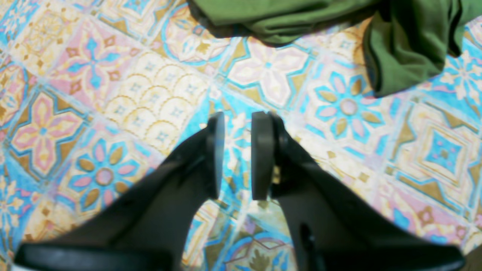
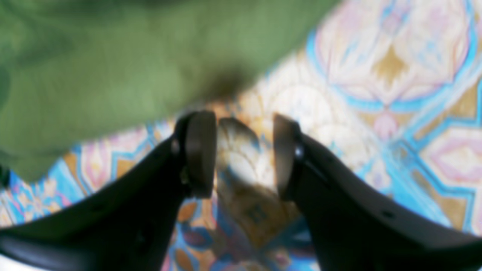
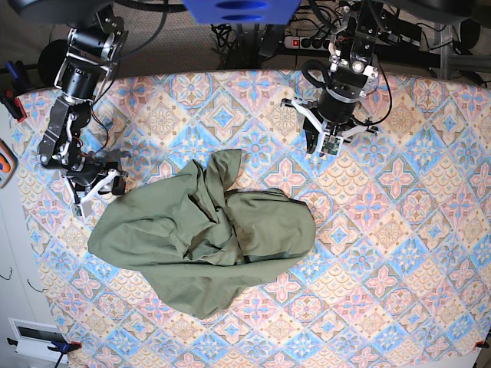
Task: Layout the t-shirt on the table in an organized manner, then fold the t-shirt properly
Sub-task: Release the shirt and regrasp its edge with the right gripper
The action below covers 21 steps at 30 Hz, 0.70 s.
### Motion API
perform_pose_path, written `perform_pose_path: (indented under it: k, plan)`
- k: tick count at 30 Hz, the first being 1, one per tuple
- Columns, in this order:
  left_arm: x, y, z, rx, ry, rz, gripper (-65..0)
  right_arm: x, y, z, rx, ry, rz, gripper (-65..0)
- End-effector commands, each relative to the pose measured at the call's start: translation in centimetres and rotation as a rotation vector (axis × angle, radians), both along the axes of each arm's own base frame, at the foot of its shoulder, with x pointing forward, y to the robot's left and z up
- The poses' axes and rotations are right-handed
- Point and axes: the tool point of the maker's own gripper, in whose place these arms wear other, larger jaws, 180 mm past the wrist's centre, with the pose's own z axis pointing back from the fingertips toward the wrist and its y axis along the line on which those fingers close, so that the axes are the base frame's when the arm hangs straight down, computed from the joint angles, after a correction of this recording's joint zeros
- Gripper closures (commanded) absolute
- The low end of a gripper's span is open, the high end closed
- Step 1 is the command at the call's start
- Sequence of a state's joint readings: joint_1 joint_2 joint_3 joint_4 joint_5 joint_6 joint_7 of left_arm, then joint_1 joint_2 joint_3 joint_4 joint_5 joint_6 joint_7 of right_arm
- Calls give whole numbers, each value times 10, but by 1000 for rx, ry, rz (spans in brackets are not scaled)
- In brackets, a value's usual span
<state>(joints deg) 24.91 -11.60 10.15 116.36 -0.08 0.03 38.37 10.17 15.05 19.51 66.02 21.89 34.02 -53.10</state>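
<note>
A: Olive cotton, the t-shirt point(image 3: 203, 241), lies in a rumpled heap at centre of the table point(image 3: 399, 253), a sleeve or corner poking toward 12 o'clock.

B: Grippers?

A: Right gripper point(image 3: 98, 192) sits at the heap's 9 o'clock edge, jaws apart, nothing between them but tablecloth. Left gripper point(image 3: 326, 138) hovers off at 2 o'clock, clear of the cloth, jaws narrowly parted, empty.

B: Risk?

A: Layers overlap. A pinch at that edge could catch two plies, so spreading would drag the whole bundle instead of opening it. It might snag the tablecloth too.
</note>
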Motion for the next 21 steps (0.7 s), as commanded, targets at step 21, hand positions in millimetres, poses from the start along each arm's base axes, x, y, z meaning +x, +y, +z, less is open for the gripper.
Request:
perform_pose_path:
  k: [21]
  plan:
    - [3, 0, 9, -6, -35, 0, -129, 42, 23, 34, 244, -164, -61, -246]
